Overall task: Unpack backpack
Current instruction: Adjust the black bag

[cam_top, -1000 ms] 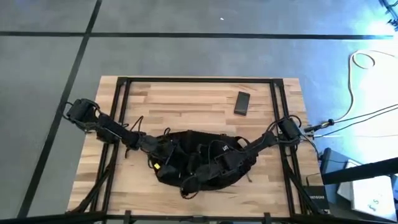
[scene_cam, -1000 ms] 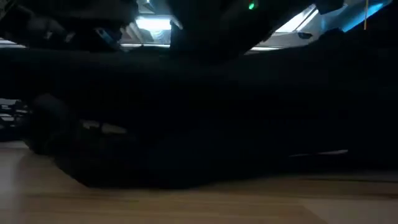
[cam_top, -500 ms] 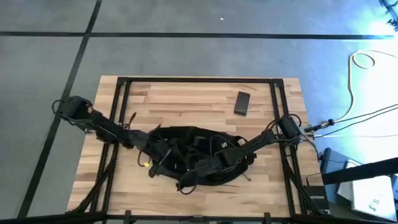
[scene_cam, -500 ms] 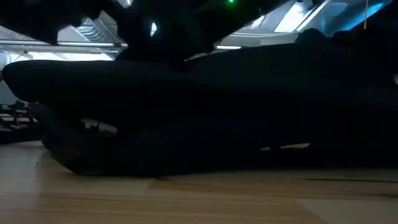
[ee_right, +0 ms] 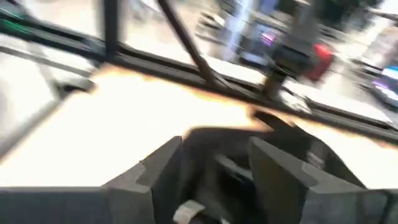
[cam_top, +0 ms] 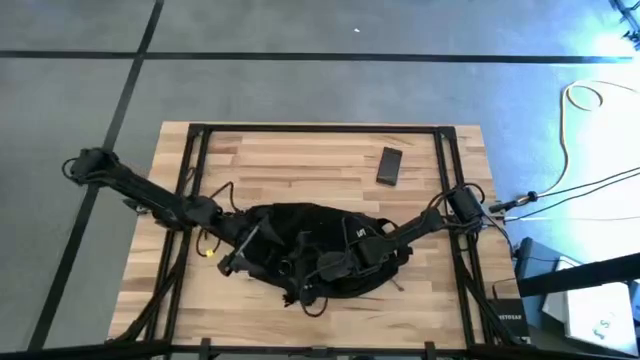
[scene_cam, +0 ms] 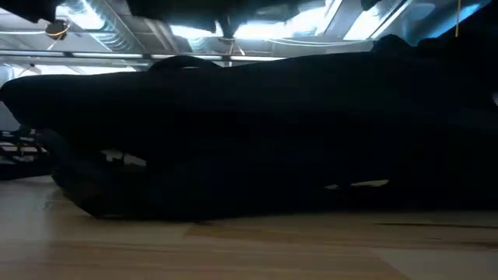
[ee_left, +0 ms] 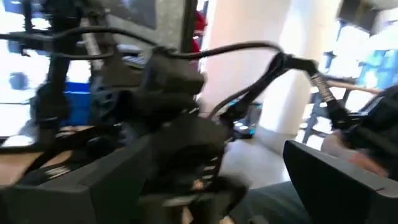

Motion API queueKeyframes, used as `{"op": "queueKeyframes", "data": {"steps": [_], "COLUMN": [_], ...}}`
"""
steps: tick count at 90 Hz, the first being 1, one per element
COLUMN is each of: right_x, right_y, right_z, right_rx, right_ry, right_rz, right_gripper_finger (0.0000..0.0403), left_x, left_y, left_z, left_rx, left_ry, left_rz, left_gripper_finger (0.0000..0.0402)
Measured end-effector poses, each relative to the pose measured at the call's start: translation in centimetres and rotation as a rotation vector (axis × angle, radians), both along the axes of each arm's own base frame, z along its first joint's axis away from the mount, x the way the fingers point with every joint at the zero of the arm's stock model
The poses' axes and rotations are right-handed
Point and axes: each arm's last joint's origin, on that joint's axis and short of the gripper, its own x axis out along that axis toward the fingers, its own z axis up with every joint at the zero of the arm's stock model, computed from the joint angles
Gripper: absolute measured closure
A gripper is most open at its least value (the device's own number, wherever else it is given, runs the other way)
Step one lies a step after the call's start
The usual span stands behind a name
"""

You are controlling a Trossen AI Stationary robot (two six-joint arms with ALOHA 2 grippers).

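L arm backing off backpack, nothing out yet
High view: backpack (cam_top: 320,250) lower-centre; left gripper (cam_top: 232,262) slid to its left edge, claw can't tell; right gripper (cam_top: 335,268) on top, can't tell. Low view: pack fills frame, arm gone from top

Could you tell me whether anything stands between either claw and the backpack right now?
Nothing visible does. Both the left claw and the right claw are already at the backpack; the dark phone-like slab lies apart.
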Motion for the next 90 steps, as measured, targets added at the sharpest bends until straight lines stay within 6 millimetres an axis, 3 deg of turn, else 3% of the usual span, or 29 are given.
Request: {"op": "queueKeyframes", "data": {"steps": [21,31,44,59,71,90], "right_x": [-1.1,-1.0,0.8,1.8,2.3,3.1], "right_y": [2.4,2.1,0.7,-0.5,-1.5,-3.2], "right_z": [-0.4,-0.2,0.2,-1.1,-0.6,-0.7], "right_rx": [0.110,0.171,0.445,0.504,0.520,0.537], "right_ry": [0.090,0.063,0.062,0.259,0.230,0.220], "right_rz": [0.286,0.047,-0.181,-0.423,-0.497,-0.495], "right_gripper_finger": [0.0236,0.0236,0.0230,0.0198,0.0162,0.0130], "left_x": [-0.6,-0.6,-0.6,-1.0,-1.8,-2.1], "left_y": [0.6,0.7,0.7,1.4,1.0,0.1], "left_z": [-0.4,-0.8,-1.2,-3.7,-5.0,-4.9], "left_rx": [0.033,0.029,-0.036,-0.164,-0.147,-0.157], "left_ry": [0.100,0.149,0.225,0.549,0.689,0.694], "left_rz": [0.106,0.152,0.151,0.241,0.289,0.220], "left_gripper_finger": [0.0050,0.0050,0.0050,0.0050,0.0050,0.0050]}}
